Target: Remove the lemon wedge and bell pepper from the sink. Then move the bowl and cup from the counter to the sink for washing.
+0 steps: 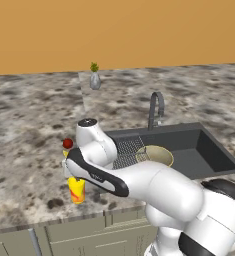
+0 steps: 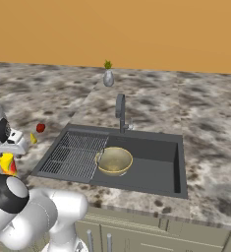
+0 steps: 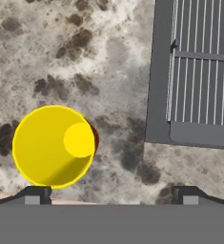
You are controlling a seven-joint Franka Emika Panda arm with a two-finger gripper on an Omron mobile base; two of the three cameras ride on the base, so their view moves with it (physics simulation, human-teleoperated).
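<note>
The yellow cup (image 1: 76, 190) with an orange-red mark stands on the counter near its front edge, left of the sink (image 1: 216, 152). My gripper (image 3: 111, 195) hangs open above the counter. In the hand view the cup (image 3: 53, 146) is seen from above, nearer the left fingertip (image 3: 37, 194) than the right one, with nothing between the fingers. The olive-gold bowl (image 2: 114, 161) sits inside the sink (image 2: 156, 170), beside the drainboard (image 2: 72, 153). The dark-red bell pepper (image 2: 40, 128) and the small lemon wedge (image 2: 33, 139) lie on the counter left of the sink, behind the cup (image 2: 8, 164).
A grey arched faucet (image 2: 120, 113) rises behind the basin. A grey vase with a green plant (image 2: 108, 76) stands at the back by the wall. Speckled counter (image 2: 205, 123) spreads to both sides of the sink. Cabinet fronts run below the counter's front edge.
</note>
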